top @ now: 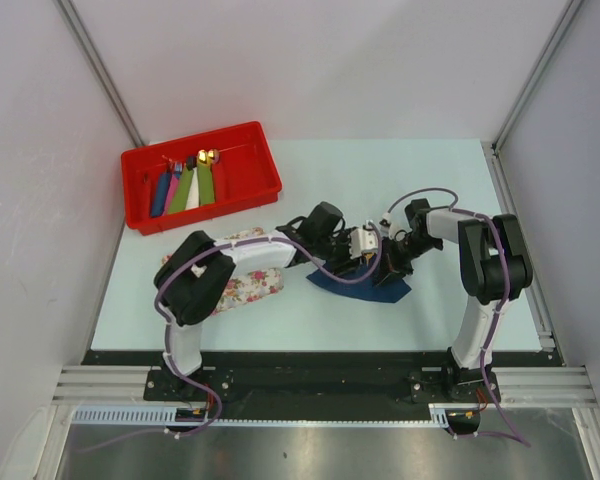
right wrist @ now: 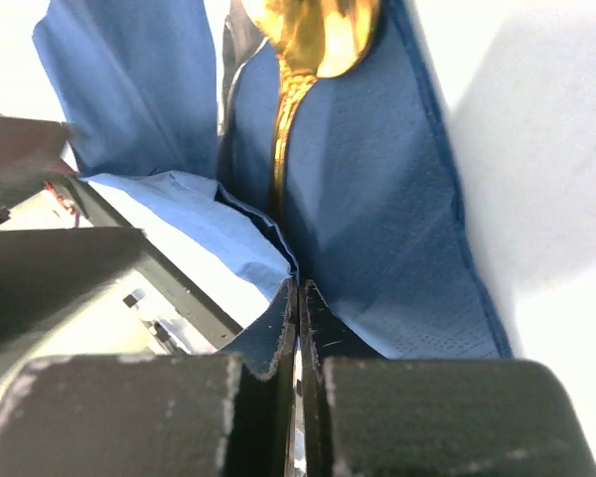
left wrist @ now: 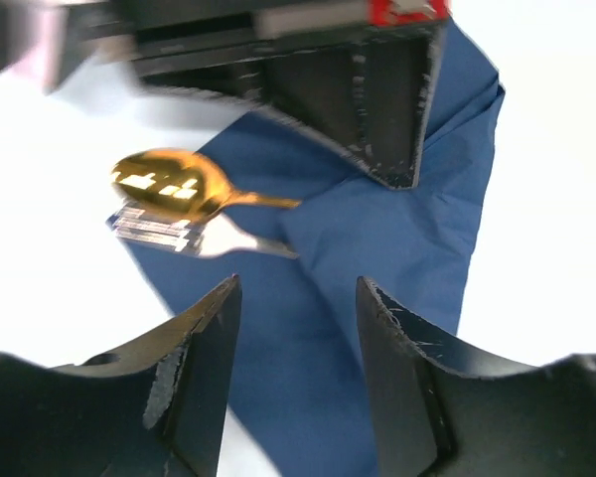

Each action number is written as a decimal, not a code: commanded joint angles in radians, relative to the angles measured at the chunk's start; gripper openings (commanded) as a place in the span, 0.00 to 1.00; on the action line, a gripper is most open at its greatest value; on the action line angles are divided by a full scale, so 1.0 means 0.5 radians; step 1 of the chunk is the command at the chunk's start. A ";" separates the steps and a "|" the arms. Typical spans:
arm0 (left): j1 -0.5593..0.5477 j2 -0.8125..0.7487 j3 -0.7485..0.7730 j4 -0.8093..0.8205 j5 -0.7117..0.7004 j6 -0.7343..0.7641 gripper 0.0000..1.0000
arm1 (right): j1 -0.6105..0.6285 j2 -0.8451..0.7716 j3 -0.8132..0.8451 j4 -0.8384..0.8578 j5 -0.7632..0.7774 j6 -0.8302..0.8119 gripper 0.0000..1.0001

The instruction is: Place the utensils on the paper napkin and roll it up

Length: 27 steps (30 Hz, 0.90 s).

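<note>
One spoon [left wrist: 179,187] lies on the napkin [left wrist: 397,238] pinched by right jaws.

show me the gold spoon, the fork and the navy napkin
gold spoon [left wrist: 169,184], left wrist view, on its bowl
fork [left wrist: 233,238], left wrist view, on its silvery neck
navy napkin [left wrist: 387,258], left wrist view, on the part covering the handles

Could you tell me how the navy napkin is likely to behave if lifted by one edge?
The napkin would probably flop: it folds and creases where the right gripper pinches it. It looks thin, so a push would likely bunch it. The spoon on it might slide off.
</note>
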 commanded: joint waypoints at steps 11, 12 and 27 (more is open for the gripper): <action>0.065 -0.179 -0.017 -0.117 0.384 -0.672 0.37 | 0.039 0.005 0.066 0.070 0.090 0.052 0.08; 0.065 -0.155 -0.005 -0.123 0.390 -0.730 0.36 | 0.039 0.002 0.069 0.070 0.090 0.052 0.08; 0.148 0.232 0.198 -0.273 0.317 -1.237 0.20 | 0.048 -0.090 0.124 -0.003 0.151 0.042 0.22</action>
